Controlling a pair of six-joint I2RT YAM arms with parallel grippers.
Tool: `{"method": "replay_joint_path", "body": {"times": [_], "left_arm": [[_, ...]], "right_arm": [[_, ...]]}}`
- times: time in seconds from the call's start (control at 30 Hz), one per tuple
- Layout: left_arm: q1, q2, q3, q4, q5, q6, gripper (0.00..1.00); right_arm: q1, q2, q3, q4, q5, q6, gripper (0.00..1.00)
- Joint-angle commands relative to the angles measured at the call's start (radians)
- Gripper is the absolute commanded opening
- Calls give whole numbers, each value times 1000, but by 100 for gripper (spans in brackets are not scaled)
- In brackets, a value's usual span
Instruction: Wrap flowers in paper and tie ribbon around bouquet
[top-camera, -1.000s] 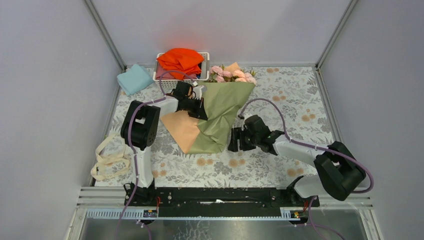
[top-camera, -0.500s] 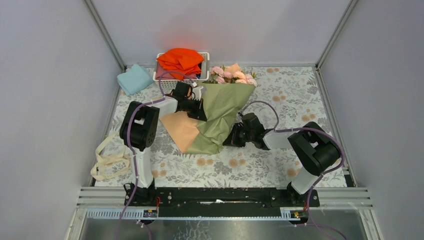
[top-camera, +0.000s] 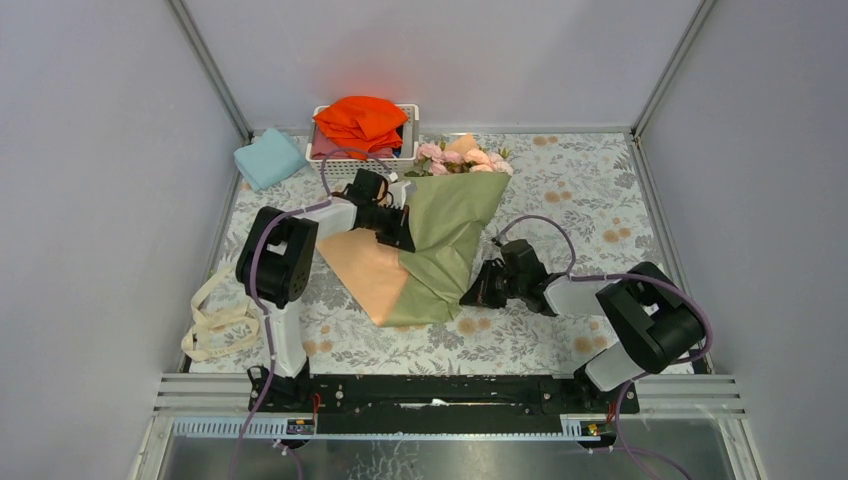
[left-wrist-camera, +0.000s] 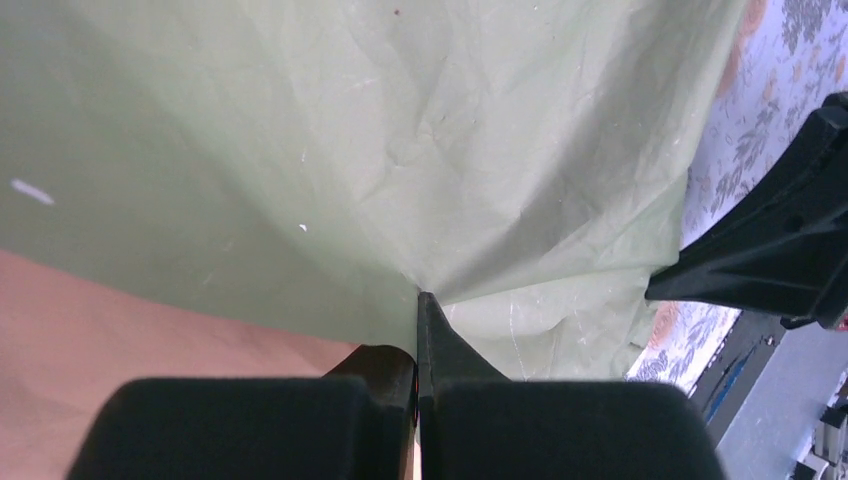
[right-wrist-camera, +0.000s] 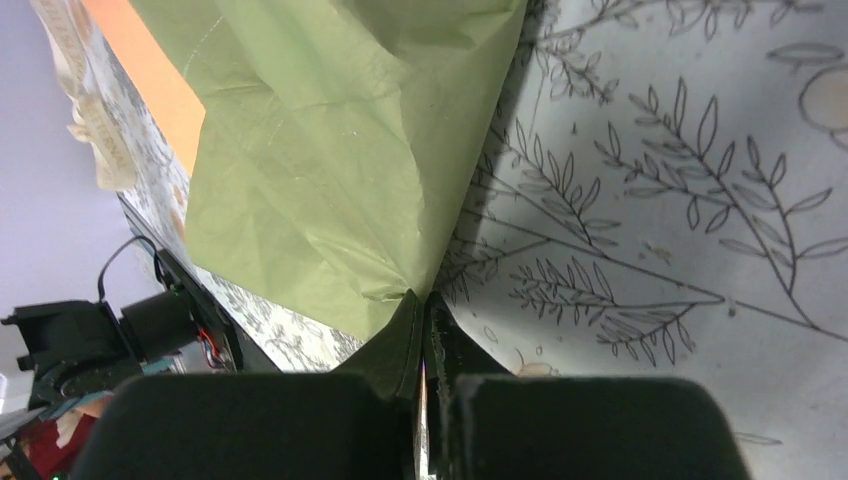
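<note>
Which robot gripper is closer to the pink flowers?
Left. The left gripper pinches the paper a little below the flowers; the right gripper pinches the paper's lower edge, farther from them.

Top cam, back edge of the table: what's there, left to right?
light-blue cloth → basket holding an orange cloth → pink flowers

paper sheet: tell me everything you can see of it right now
The paper is a thin, creased sheet, olive green outside, with a peach flap showing at its left. It lies on the floral table, folded loosely into a cone around the flowers, blooms at the far end. The left gripper pinches a fold mid-sheet; the right gripper is shut on its right edge.
</note>
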Motion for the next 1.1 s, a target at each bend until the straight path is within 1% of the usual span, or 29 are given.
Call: {"method": "replay_joint_path", "body": {"times": [0.0,0.07,0.17,0.23,0.3,0.37,0.47,0.53,0.67,0.73,0.83,1.07], "left_arm": [[-8,-68,-60,-2,-38,45,0],[-32,-78,-89,-3,-39,76,0],[-56,-78,-104,-2,-49,90,0],[-58,-76,-101,-2,-60,88,0],[-59,-77,-99,-2,-72,87,0],[-59,-80,-102,-2,-75,87,0],[-59,-84,-104,-3,-85,87,0],[-59,-87,-104,-7,-95,92,0],[-59,-95,-103,-13,-104,103,0],[-59,-91,-97,-18,-121,109,0],[-59,-80,-80,-40,-135,123,0],[-60,-80,-82,-50,-147,135,0]], "right_arm": [[-3,-47,-20,-181,-66,-89,1],[-4,-70,14,-269,-63,-133,14],[-5,-136,113,-462,9,-245,36],[-17,-179,188,-550,66,-318,42],[-29,-200,247,-553,82,-363,43],[-33,-166,284,-467,24,-387,40],[-34,-25,362,-301,-115,-397,27],[-39,74,426,-246,-129,-405,19],[-118,231,520,-159,-172,-383,13],[-169,287,559,-148,-151,-391,9],[-250,366,636,-170,-116,-437,6],[-386,483,792,-216,-60,-485,4]]}}
